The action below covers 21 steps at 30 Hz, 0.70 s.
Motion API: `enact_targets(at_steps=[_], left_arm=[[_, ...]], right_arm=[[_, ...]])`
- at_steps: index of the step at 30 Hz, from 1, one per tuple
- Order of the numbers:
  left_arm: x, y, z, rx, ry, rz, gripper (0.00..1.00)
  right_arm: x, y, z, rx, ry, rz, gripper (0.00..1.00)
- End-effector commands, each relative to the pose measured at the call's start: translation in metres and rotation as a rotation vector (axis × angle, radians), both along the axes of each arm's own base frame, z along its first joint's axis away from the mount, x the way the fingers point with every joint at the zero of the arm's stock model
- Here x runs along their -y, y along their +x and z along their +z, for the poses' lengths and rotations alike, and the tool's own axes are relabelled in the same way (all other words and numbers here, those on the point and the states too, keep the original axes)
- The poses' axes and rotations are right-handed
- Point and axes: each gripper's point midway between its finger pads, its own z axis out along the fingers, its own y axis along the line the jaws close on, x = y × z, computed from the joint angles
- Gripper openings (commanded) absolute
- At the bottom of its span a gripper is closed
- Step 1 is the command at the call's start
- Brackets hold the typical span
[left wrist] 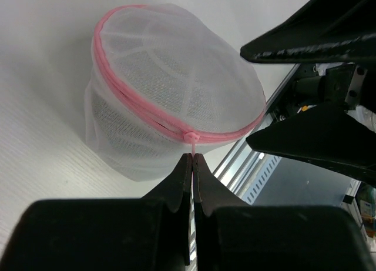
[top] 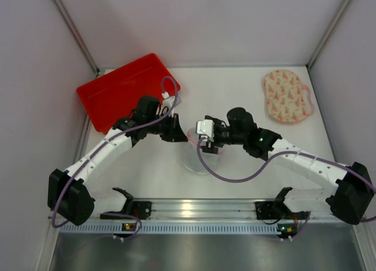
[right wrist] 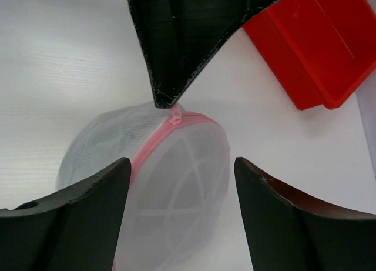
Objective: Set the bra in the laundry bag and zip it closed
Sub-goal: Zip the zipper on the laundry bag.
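**Left claw pinches the zip pull; right claw stands open at the bag**

You have the small round white mesh laundry bag with pink edging (top: 195, 161) standing on the white bench (top: 235, 89), midway along its width and nearer the near edge than the far one. The pink zip runs around the bag's top rim, and its small pink zip pull (left wrist: 190, 137) sticks out on the side facing your left arm.

Your left gripper (left wrist: 192, 159) is closed tight on that pull, its two black fingers pressed together. Your right gripper (right wrist: 182, 163) faces it from the other side with its fingers spread wide. They grip nothing, and the bag shows between them in the wrist view.

Through the pale mesh you probably cannot tell whether the bra is inside.

A red rectangular plastic tray (top: 123, 89) sits at the far left corner. A peach oval patterned fabric piece with pink trim (top: 286, 96) lies at the far right corner.
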Motion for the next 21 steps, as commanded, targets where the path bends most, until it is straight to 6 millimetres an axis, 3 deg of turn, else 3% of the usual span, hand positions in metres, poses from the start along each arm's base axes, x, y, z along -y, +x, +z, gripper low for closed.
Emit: enact_targets(at_steps=[1, 9, 10, 12, 15, 17, 19, 21], left_arm=[[0.004, 0.006, 0.027, 0.055, -0.049, 0.025, 0.0], [0.006, 0.005, 0.03, 0.046, -0.069, 0.027, 0.0], [0.006, 0.004, 0.029, 0.044, -0.07, 0.024, 0.0], [0.006, 0.003, 0.032, 0.046, -0.076, 0.02, 0.0], [0.005, 0.003, 0.032, 0.035, -0.082, 0.031, 0.0], [0.004, 0.004, 0.033, 0.033, -0.084, 0.035, 0.0], [0.0, 0.009, 0.03, 0.041, -0.069, 0.058, 0.0], [-0.007, 0.014, 0.022, 0.053, -0.036, 0.087, 0.0]], right_arm=[[-0.015, -0.013, 0.007, -0.059, 0.028, 0.026, 0.71], [-0.027, -0.017, -0.015, -0.095, -0.007, -0.001, 0.56], [-0.029, -0.015, -0.016, -0.09, -0.009, -0.006, 0.47], [-0.029, -0.011, -0.019, -0.086, -0.022, -0.026, 0.41], [-0.029, -0.009, -0.024, -0.092, -0.047, -0.031, 0.23], [-0.026, -0.009, -0.026, -0.089, -0.058, -0.034, 0.08], [-0.022, -0.008, -0.022, -0.072, -0.054, -0.046, 0.0], [-0.016, -0.008, -0.017, -0.045, -0.054, -0.054, 0.0]])
